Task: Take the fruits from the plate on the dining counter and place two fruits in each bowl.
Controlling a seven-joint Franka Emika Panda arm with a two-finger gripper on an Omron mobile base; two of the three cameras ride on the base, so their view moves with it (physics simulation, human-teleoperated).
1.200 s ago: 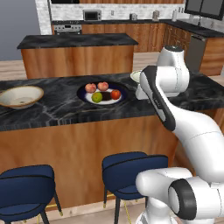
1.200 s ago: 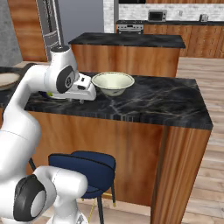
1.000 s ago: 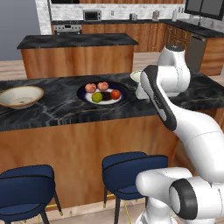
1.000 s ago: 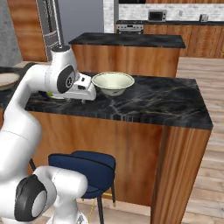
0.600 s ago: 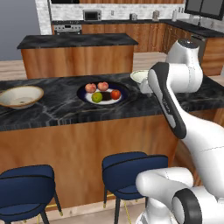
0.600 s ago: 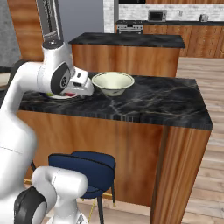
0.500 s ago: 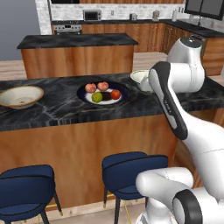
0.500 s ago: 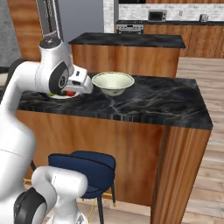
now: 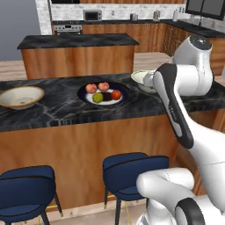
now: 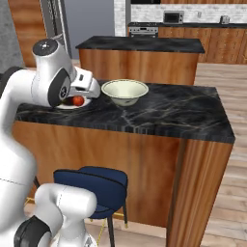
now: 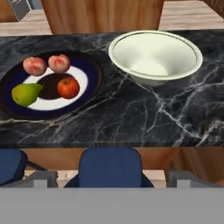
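Black marble counter (image 11: 131,118) in a wood kitchen, navy-rimmed plate (image 11: 94,72) carrying four fruits (image 11: 68,87), pale bowl (image 11: 155,56) just beside it, tan bowl (image 9: 20,96) well apart, tool (image 11: 109,181) with tips spread apart, holding nothing.

Two dark blue padded stools (image 9: 132,173) stand side by side on the wooden floor (image 10: 226,212), one of them (image 9: 24,193) at the left edge of the left base view. Farther back stands a shorter island (image 9: 77,55) with a black top and a wooden front. Against the rear wall, under pale tiles, run wooden cabinets (image 9: 145,35) carrying a microwave (image 9: 92,15), next to a steel range (image 9: 67,29).
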